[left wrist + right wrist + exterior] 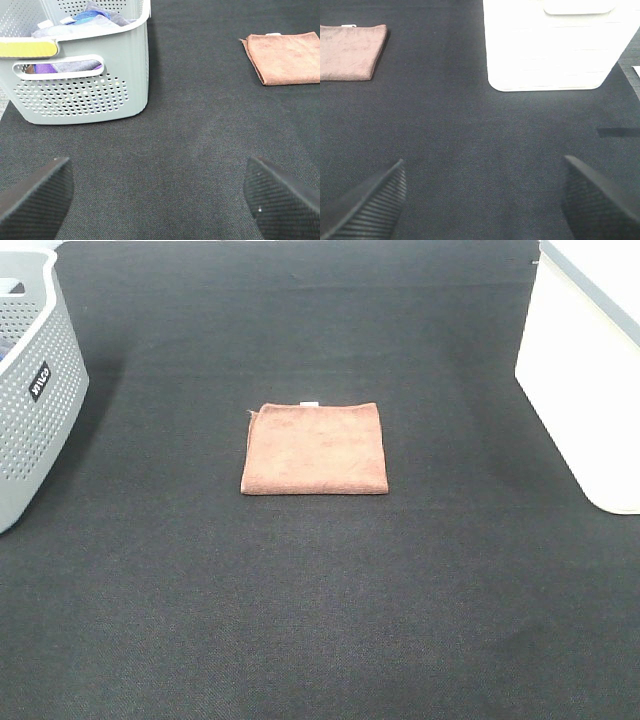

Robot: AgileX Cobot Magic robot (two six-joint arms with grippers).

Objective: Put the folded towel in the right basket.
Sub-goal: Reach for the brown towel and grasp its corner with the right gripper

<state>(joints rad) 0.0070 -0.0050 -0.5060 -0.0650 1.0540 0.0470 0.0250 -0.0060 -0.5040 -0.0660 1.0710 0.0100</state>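
I see 1 folded towel [314, 448], brown, flat mid-mat on black mat [320, 630], nothing touching it. 2 baskets: white basket [590, 370] at towel's 2 o'clock, grey basket [30, 390] at 10 w/ clothes inside. 2 grippers: left gripper [157, 197], right gripper [480, 200], both w/ jaws spread wide, empty.
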